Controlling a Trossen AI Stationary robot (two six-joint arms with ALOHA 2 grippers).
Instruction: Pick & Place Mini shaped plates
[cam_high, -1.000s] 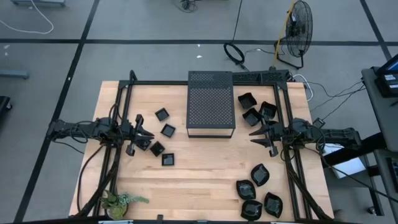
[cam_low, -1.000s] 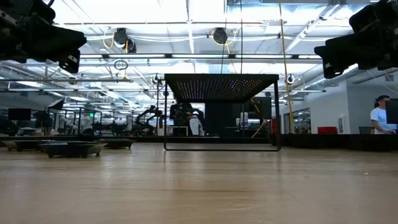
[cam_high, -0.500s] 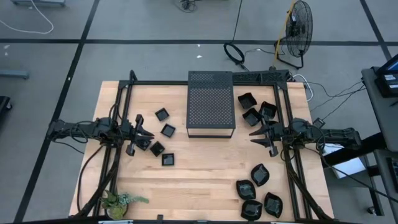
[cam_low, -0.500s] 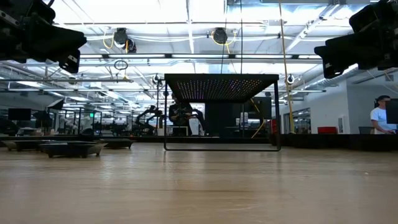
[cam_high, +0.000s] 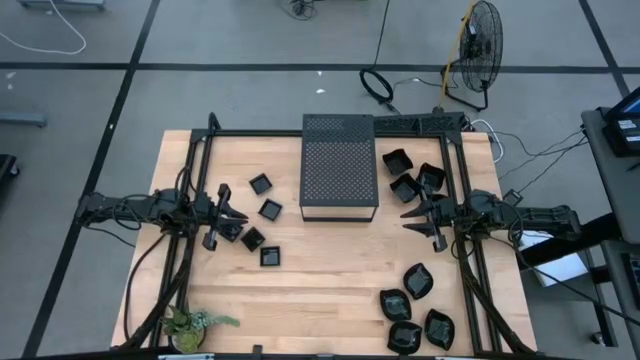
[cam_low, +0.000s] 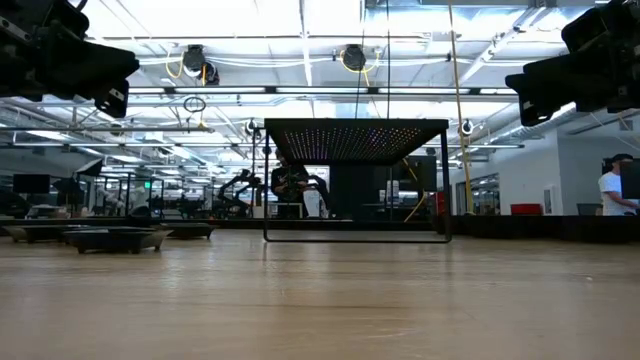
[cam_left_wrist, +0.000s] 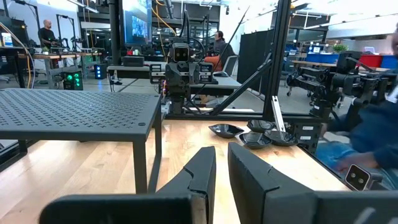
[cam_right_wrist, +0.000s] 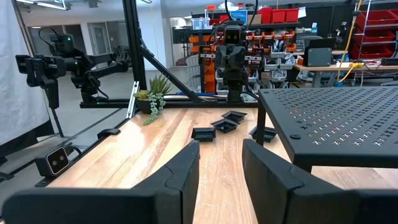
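Both arms hang above the wooden desk, facing each other across it. The left end effector sits over the left side with its fingers drawn in to a narrow slit, holding nothing. The right end effector hovers just beside the perforated black box, its fingers parted by a moderate gap, also empty. The mini shaped plates lie in three clusters: square plates scattered on the left close to the left end effector, angular plates at the far right next to the box, and leaf-shaped plates grouped at the near right corner. A small green plant sits at the near left corner
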